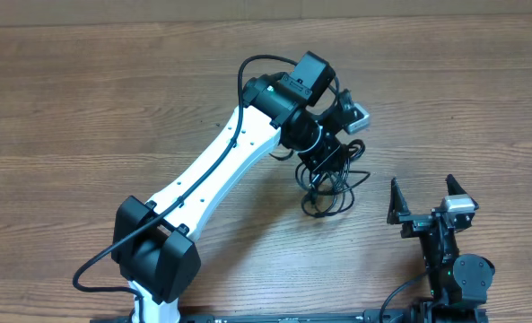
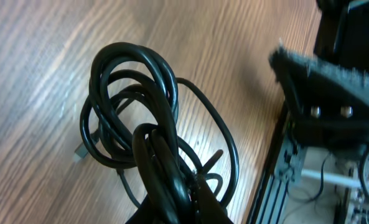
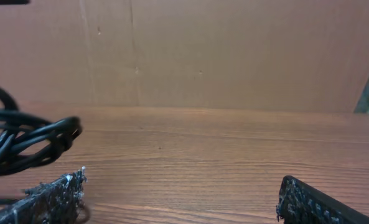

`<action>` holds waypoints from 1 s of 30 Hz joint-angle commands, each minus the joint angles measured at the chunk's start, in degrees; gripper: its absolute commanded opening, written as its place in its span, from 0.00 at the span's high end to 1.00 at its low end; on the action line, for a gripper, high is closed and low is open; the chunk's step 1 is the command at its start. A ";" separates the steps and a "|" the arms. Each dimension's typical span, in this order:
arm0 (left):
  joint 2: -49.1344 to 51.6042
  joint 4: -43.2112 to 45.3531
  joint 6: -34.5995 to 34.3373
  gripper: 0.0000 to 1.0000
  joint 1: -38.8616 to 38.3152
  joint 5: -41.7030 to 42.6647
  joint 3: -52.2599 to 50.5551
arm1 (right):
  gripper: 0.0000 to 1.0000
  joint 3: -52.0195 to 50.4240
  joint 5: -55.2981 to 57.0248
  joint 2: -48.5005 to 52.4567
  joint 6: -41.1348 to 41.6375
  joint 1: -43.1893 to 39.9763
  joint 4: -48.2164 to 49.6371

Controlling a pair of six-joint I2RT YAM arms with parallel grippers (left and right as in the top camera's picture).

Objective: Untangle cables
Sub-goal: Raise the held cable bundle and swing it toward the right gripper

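- Left gripper (image 1: 324, 161) clamped on the cables (image 1: 335, 187), a tangled black bundle at the middle of the tabletop (image 1: 86, 108).
- Right gripper (image 1: 422, 188) spread wide, holding nothing, near right, apart from the bundle.

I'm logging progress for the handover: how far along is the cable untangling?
Done: nothing separated yet; the cables are one knotted bundle of loops. In hand: the left gripper has its jaws shut on that bundle, seen in the left wrist view. Left: all the untangling; the right gripper sits apart from the bundle, jaws wide open and empty.
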 commanded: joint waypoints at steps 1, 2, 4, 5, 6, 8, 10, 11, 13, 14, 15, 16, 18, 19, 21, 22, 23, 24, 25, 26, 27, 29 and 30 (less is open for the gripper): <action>0.13 1.86 -5.20 0.96 -0.26 1.60 1.70 | 0.00 -0.59 -0.11 -0.09 0.35 0.22 0.26; 0.13 2.67 -6.01 0.96 -0.26 1.60 1.70 | 0.00 -0.59 -0.11 -0.09 0.33 0.22 0.26; 0.13 4.76 -8.72 0.96 -0.26 1.44 1.70 | 0.00 -0.59 -0.11 -0.09 0.33 0.22 0.26; 0.13 5.64 -10.32 0.96 -0.26 0.74 1.70 | 0.00 -0.59 -0.11 -0.09 0.35 0.22 0.26; 0.13 6.54 -12.37 0.96 -0.26 -0.52 1.70 | 0.00 -0.59 -0.11 -0.09 0.33 0.22 0.26; 0.13 8.72 -20.35 0.96 -0.26 -6.14 1.70 | 0.00 -0.59 -0.11 -0.09 0.35 0.22 0.26; 0.13 9.49 -26.60 0.96 -0.26 -9.92 1.70 | 0.00 -0.59 -0.11 -0.09 0.35 0.22 0.28; 0.13 9.73 -29.64 0.96 -0.26 -11.58 1.70 | 0.00 -0.59 -0.13 -0.09 0.35 0.22 0.28; 0.13 10.16 -35.19 0.96 -0.26 -14.38 1.70 | 0.00 -0.59 -0.33 -0.09 0.35 0.22 0.31; 0.13 10.47 -37.92 0.96 -0.26 -15.47 1.70 | 0.00 -0.59 -0.35 -0.09 0.37 0.22 0.31; 0.13 10.78 -40.09 0.96 -0.26 -16.28 1.70 | 0.00 -0.59 -0.33 -0.09 0.35 0.22 0.31; 0.13 11.21 -42.84 0.96 -0.26 -17.09 1.70 | 0.00 -0.59 -0.33 -0.09 0.35 0.22 0.31; 0.13 11.91 -47.52 0.96 -0.26 -18.34 1.70 | 0.00 -0.59 -0.35 -0.09 0.37 0.22 1.16; 0.13 12.26 -49.79 0.96 -0.26 -18.95 1.70 | 0.00 -0.59 -0.98 -0.09 0.96 0.22 2.10; 0.13 12.92 -55.63 0.96 -0.26 -20.24 1.70 | 0.00 -0.57 -3.28 -0.09 4.42 0.22 3.91; 0.13 13.16 -58.45 0.96 -0.26 -20.87 1.70 | 0.00 -0.57 -3.98 -0.09 6.25 0.22 4.57; 0.13 13.38 -60.81 0.96 -0.24 -21.33 1.70 | 0.00 -0.44 -4.92 -0.09 8.28 0.22 5.09; 0.13 13.51 -63.08 0.96 -0.26 -22.03 1.70 | 0.00 -0.13 -5.79 -0.09 10.27 0.22 4.92; 0.13 13.51 -64.87 0.96 -0.26 -22.49 1.70 | 0.00 0.35 -6.78 -0.09 12.50 0.22 4.35; 0.13 13.49 -66.82 0.96 -0.26 -22.67 1.70 | 0.00 0.96 -7.98 -0.09 15.13 0.22 3.50; 0.13 13.49 -68.78 0.96 -0.26 -22.62 1.70 | 0.00 1.62 -9.40 -0.09 17.64 0.22 2.51; 0.13 13.40 -72.81 0.96 -0.26 -22.60 1.70 | 0.00 2.73 -12.17 -0.09 21.86 0.22 0.52; 0.13 13.38 -74.88 0.96 -0.26 -22.60 1.70 | 0.00 3.28 -13.77 -0.09 24.04 0.22 -0.55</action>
